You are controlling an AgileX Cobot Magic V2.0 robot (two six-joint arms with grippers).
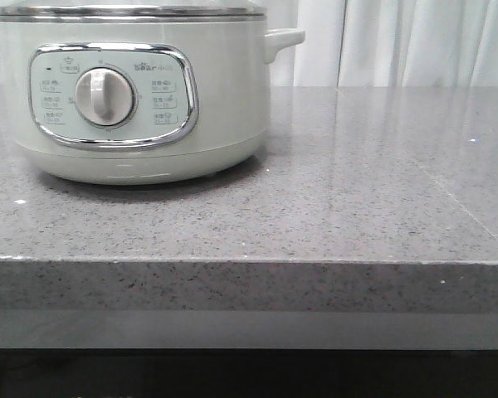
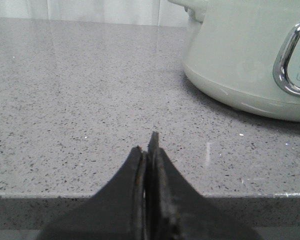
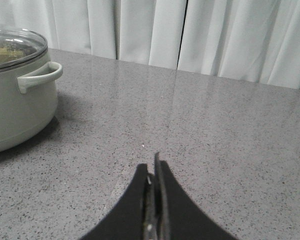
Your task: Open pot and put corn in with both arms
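Observation:
The pot (image 1: 141, 99) is a large pale grey-green cooker on the grey speckled counter at the left, with a chrome-framed panel, a round dial (image 1: 105, 94) and its steel-rimmed lid (image 1: 133, 11) on. It also shows in the left wrist view (image 2: 245, 55) and the right wrist view (image 3: 17, 95), where the glass lid (image 3: 12, 47) is closed. My left gripper (image 2: 147, 147) is shut and empty near the counter's front edge. My right gripper (image 3: 152, 167) is shut and empty over the counter, away from the pot. The corn is out of view. Neither gripper shows in the front view.
The grey stone counter (image 1: 357, 191) stretches right of the pot, with its front edge (image 1: 249, 282) near. White curtains (image 3: 190, 35) hang behind the counter. The pot's side handle (image 3: 40, 76) sticks out toward my right gripper.

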